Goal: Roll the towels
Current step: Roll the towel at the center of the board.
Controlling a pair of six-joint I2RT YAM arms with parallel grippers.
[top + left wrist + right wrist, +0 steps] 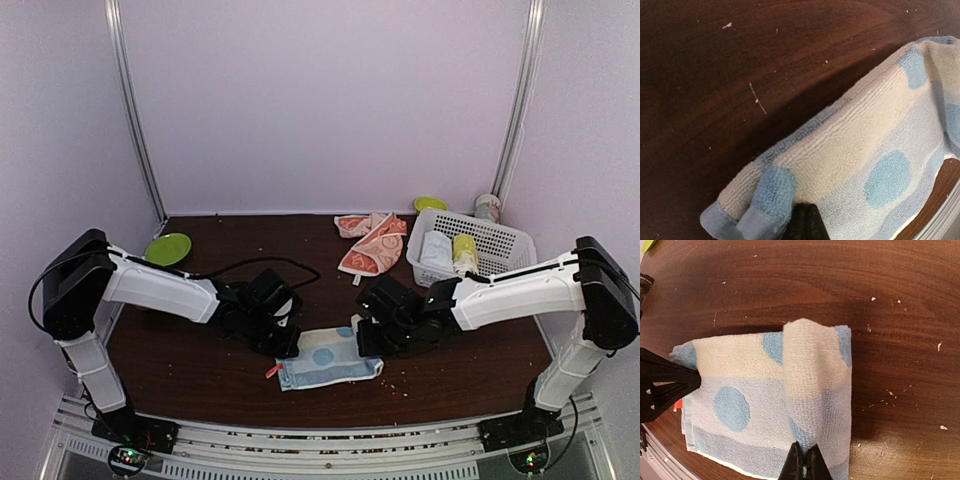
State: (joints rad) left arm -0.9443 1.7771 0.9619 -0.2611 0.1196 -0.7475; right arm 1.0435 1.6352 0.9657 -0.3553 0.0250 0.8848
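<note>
The light blue dotted towel (330,360) lies flat near the table's front edge, between both grippers. My left gripper (287,345) is at its left edge. In the left wrist view its black tips (807,212) are shut on the towel (865,145) close to a curled corner. My right gripper (365,338) is at the towel's right end. In the right wrist view the gripper (805,449) is shut on a raised fold of the towel (740,370), pulled up and over the flat part. The orange patterned towel (372,244) lies crumpled at the back centre.
A white basket (500,243) at the back right holds a white roll (436,250) and a yellow-green roll (464,250). A green plate (168,248) sits at the back left. A small green dish (430,204) and a cup (487,207) stand behind the basket.
</note>
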